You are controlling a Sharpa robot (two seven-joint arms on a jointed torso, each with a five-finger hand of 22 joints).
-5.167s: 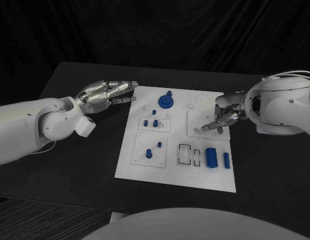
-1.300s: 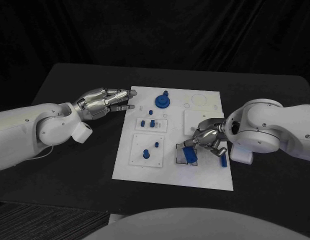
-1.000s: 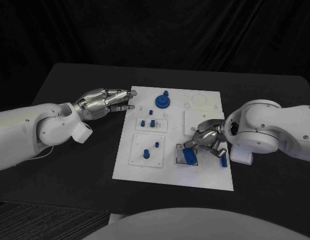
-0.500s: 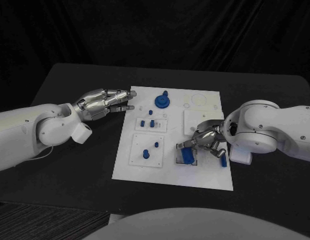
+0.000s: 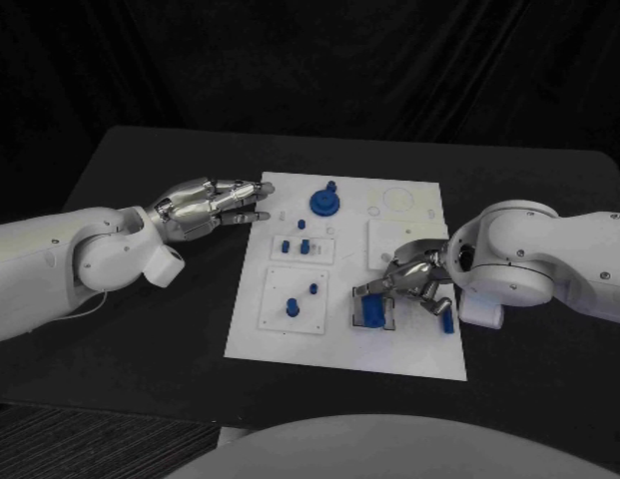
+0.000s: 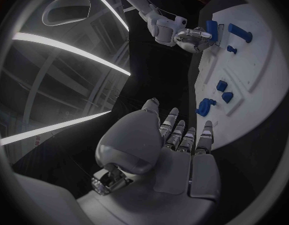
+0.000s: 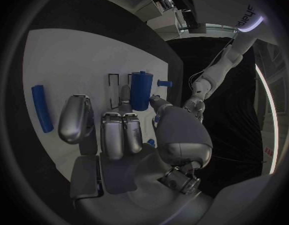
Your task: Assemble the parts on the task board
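The white task board [image 5: 341, 337] lies in the middle of the black table. My right hand [image 5: 413, 277] pinches a thick blue cylinder [image 5: 373, 311] between thumb and fingers, low over the rectangular slots [image 7: 115, 87] at the board's near right. In the right wrist view the blue cylinder [image 7: 141, 90] stands beside those slots. A slim blue rod [image 5: 448, 320] lies just right of it, partly behind the hand. My left hand [image 5: 212, 206] holds nothing, its fingers stretched to the board's far left edge. They do not touch it.
A blue gear-like part [image 5: 324, 203] stands at the board's far middle. Two small blue pegs [image 5: 299, 244] sit in a left plate, and two more [image 5: 304, 299] in the plate nearer me. Bare black table surrounds the board.
My right hand has come from the square plate to the near right, taken up the thick cylinder and carried it left over the slots. In the last second it barely moved. Left hand unchanged.
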